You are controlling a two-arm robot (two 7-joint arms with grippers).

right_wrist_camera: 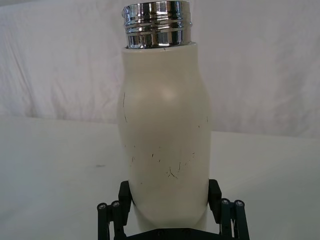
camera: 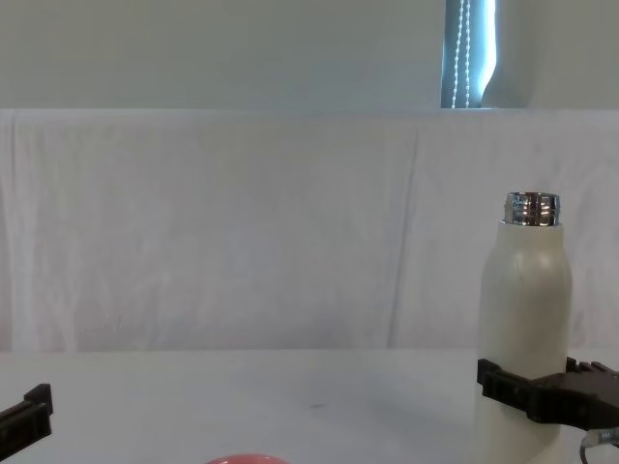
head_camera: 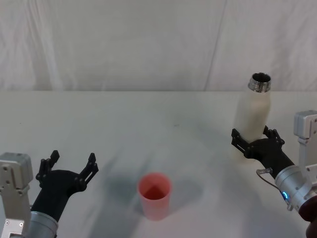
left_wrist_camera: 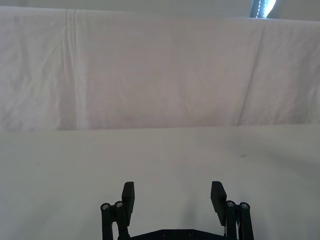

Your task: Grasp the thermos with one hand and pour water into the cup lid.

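1. Right hand [head_camera: 253,141] sits at the right of the head view, fingers pinching the thermos [head_camera: 253,111] around its lower body. The right wrist view shows both fingers pressed against the cream sides.
2. Thermos is upright, open steel neck on top. I can't tell if its base is touching the tabletop [head_camera: 148,114] or just off it, since the hand hides the bottom.
3. The cup lid [head_camera: 155,195], the little pink one, stands low centre in the head view, mouth up, well apart from the thermos.
4. Left hand [head_camera: 69,168] is parked lower left, fingers spread, holding nothing.
5. So I'd say the grasp step is basically done and the pour hasn't started. The next move probably calls for carrying the thermos over above the cup, then tipping the neck slowly so nothing misses that small rim.
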